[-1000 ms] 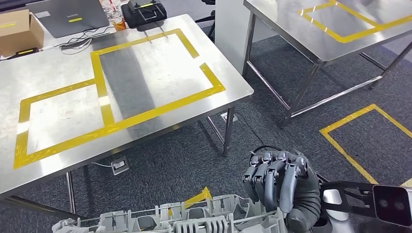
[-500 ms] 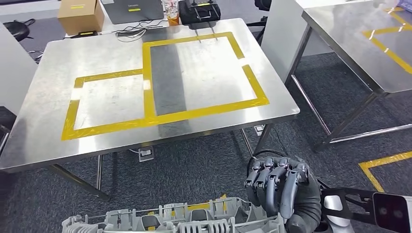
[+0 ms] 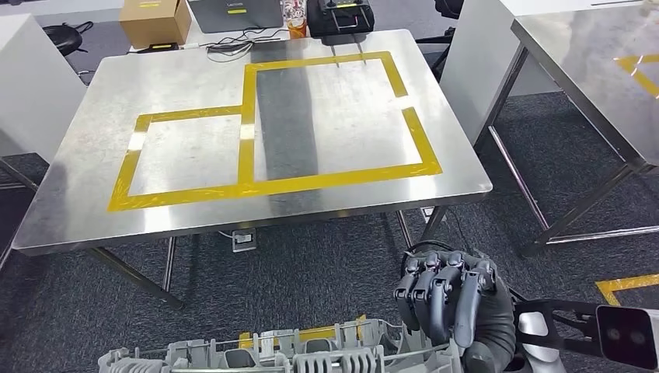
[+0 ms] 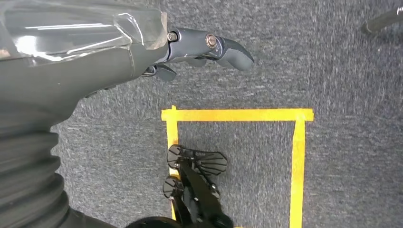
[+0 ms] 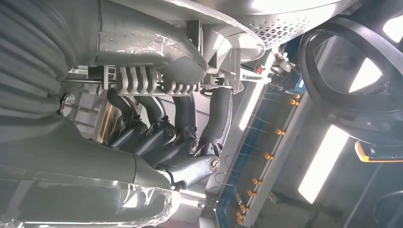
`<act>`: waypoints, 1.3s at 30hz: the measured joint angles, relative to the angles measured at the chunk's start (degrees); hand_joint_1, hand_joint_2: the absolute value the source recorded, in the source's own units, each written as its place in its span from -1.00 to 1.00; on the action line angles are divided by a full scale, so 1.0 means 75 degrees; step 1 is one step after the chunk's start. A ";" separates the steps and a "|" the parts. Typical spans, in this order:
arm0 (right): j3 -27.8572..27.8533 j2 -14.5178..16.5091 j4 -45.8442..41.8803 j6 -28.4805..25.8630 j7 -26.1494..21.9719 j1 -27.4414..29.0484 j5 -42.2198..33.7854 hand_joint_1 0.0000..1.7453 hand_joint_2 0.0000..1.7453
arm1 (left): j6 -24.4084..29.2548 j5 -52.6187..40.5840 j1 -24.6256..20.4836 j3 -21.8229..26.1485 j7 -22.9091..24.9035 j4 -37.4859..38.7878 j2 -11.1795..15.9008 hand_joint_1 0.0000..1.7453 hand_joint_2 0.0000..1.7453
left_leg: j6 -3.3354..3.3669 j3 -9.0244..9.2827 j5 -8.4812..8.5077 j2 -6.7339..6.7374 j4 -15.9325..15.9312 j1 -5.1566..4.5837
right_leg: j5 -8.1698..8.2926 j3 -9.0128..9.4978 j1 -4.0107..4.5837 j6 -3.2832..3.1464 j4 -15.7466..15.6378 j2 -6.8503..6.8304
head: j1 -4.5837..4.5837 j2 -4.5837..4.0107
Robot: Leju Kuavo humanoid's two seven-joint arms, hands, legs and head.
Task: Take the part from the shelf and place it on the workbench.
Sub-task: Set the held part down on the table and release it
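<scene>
A long grey ribbed plastic part [image 3: 295, 359] runs along the bottom edge of the head view. My right hand [image 3: 451, 299] grips its right end from above, fingers curled down over the edge. In the right wrist view the dark fingers [image 5: 185, 123] wrap under the part's ribbed body [image 5: 157, 57]. The steel workbench [image 3: 194, 78], marked with yellow tape rectangles [image 3: 256, 186], stands ahead of the part with its near edge facing me. My left hand [image 4: 209, 45] hangs over the carpet with its thumb stretched out and nothing in it.
At the bench's far edge sit a cardboard box [image 3: 154, 21], a laptop [image 3: 233, 12], a drink cup [image 3: 294, 23] and a black device [image 3: 339, 15]. A second steel table [image 3: 591, 62] stands at the right, a white panel [image 3: 31, 78] at the left. Yellow tape [image 4: 237, 115] marks the carpet.
The whole view has swung, so the workbench now lies nearly centred and square ahead. My right hand keeps the same hold on the part.
</scene>
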 joint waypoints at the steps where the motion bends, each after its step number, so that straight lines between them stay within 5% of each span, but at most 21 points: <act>1: -0.0003 0.0001 -0.0001 -0.0001 0.0000 0.0004 -0.0003 0.76 1.00 | -0.0006 0.0005 -0.0004 -0.0001 -0.0020 -0.0005 0.0007 -1.00 1.00 | 0.0099 0.0198 0.0091 0.0046 -0.0378 -0.0056 | -0.0009 0.0008 0.0010 0.0006 -0.0005 -0.0015 | 0.0002 0.0000; 3: -0.0008 0.0012 -0.0001 -0.0002 0.0000 0.0012 -0.0004 0.76 1.00 | -0.0007 0.0014 -0.0005 -0.0004 -0.0052 -0.0015 0.0021 -1.00 1.00 | 0.0180 0.0295 0.0074 0.0103 -0.0588 -0.0121 | -0.0021 0.0013 0.0009 0.0044 -0.0023 -0.0056 | 0.0011 0.0000; 6: -0.0023 0.0025 -0.0009 -0.0004 -0.0001 0.0011 -0.0007 0.76 1.00 | -0.0004 0.0018 0.0003 -0.0009 -0.0072 -0.0017 0.0020 -1.00 1.00 | 0.0169 0.0469 0.0183 0.0043 -0.0827 -0.0081 | -0.0105 -0.0011 0.0021 0.0108 0.0077 -0.0058 | 0.0014 0.0000; 9: -0.0059 0.0019 -0.0011 -0.0005 -0.0004 0.0020 -0.0006 0.76 1.00 | -0.0004 0.0020 -0.0010 -0.0013 -0.0097 -0.0005 -0.0011 -1.00 1.00 | 0.0173 0.0603 0.0275 -0.0025 -0.0989 -0.0005 | -0.0605 -0.0601 -0.0029 0.0114 0.1277 0.0075 | 0.0042 0.0000; 11: -0.0077 0.0016 -0.0001 -0.0006 -0.0006 0.0047 -0.0001 0.76 1.00 | -0.0002 0.0020 -0.0010 -0.0015 -0.0109 0.0010 -0.0025 -1.00 1.00 | 0.0164 0.0599 0.0266 -0.0086 -0.0986 0.0002 | -0.0793 -0.1013 -0.0096 0.0196 0.1996 0.0095 | 0.0048 0.0000; 13: -0.0094 0.0010 0.0006 -0.0006 -0.0016 0.0057 0.0012 0.76 1.00 | 0.0008 0.0020 -0.0009 -0.0017 -0.0124 0.0025 -0.0034 -1.00 1.00 | 0.0127 0.0611 0.0241 -0.0152 -0.0968 0.0023 | -0.0511 -0.0878 -0.0162 0.0376 0.1581 0.0096 | 0.0048 0.0000; 15: -0.0110 0.0006 0.0011 -0.0006 -0.0033 0.0053 0.0022 0.76 1.00 | 0.0019 0.0020 -0.0008 -0.0021 -0.0143 0.0039 -0.0037 -1.00 1.00 | 0.0043 0.0616 0.0187 -0.0206 -0.0911 0.0040 | -0.0049 -0.0365 -0.0203 0.0510 0.0477 0.0104 | 0.0057 0.0000; 17: -0.0118 0.0006 0.0019 -0.0004 -0.0045 0.0050 0.0030 0.76 1.00 | 0.0023 0.0021 -0.0004 -0.0023 -0.0157 0.0046 -0.0039 -1.00 1.00 | -0.0056 0.0592 0.0130 -0.0230 -0.0840 0.0030 | 0.0152 -0.0089 -0.0191 0.0435 -0.0088 0.0119 | 0.0065 0.0000; 21: -0.0121 0.0011 0.0025 -0.0003 -0.0052 0.0034 0.0039 0.76 1.00 | 0.0023 0.0034 0.0010 -0.0025 -0.0180 0.0048 -0.0044 -1.00 1.00 | -0.0215 0.0522 0.0011 -0.0210 -0.0695 0.0060 | 0.0156 -0.0055 -0.0203 0.0197 -0.0126 0.0126 | 0.0058 0.0000; 25: -0.0111 0.0028 0.0027 -0.0003 -0.0052 0.0018 0.0032 0.76 1.00 | 0.0023 0.0049 0.0022 -0.0025 -0.0183 0.0052 -0.0035 -1.00 1.00 | -0.0358 -0.0306 -0.0760 -0.0144 0.0982 0.0125 | 0.0125 -0.0004 -0.0208 0.0081 -0.0134 0.0119 | 0.0012 0.0000; 27: -0.0104 0.0030 0.0033 -0.0003 -0.0052 0.0016 0.0031 0.76 1.00 | 0.0022 0.0059 0.0038 -0.0025 -0.0184 0.0061 -0.0038 -1.00 1.00 | -0.0372 -0.0573 -0.0758 -0.0127 0.1395 0.0141 | 0.0103 0.0011 -0.0193 0.0062 -0.0133 0.0120 | 0.0012 0.0000; 30: -0.0094 0.0040 0.0035 -0.0004 -0.0050 -0.0005 0.0030 0.76 1.00 | 0.0014 0.0087 0.0043 -0.0026 -0.0195 0.0066 -0.0030 -1.00 1.00 | -0.0306 0.0023 -0.0038 -0.0088 0.0083 0.0132 | 0.0061 0.0082 -0.0181 0.0076 -0.0138 0.0122 | 0.0014 0.0000; 32: -0.0091 0.0051 0.0034 -0.0008 -0.0042 -0.0031 0.0018 0.76 1.00 | 0.0003 0.0100 0.0041 -0.0028 -0.0204 0.0066 -0.0021 -1.00 1.00 | -0.0230 0.0376 0.0157 -0.0070 -0.0647 0.0088 | 0.0031 0.0101 -0.0154 0.0129 -0.0141 0.0124 | 0.0017 0.0000; 39: -0.0085 0.0063 0.0020 -0.0015 -0.0025 -0.0046 -0.0010 0.76 1.00 | -0.0005 0.0114 0.0070 -0.0029 -0.0208 0.0066 -0.0010 -1.00 1.00 | -0.0095 0.0434 0.0105 -0.0082 -0.0773 0.0023 | 0.0010 0.0137 -0.0151 0.0269 -0.0205 0.0117 | 0.0016 0.0000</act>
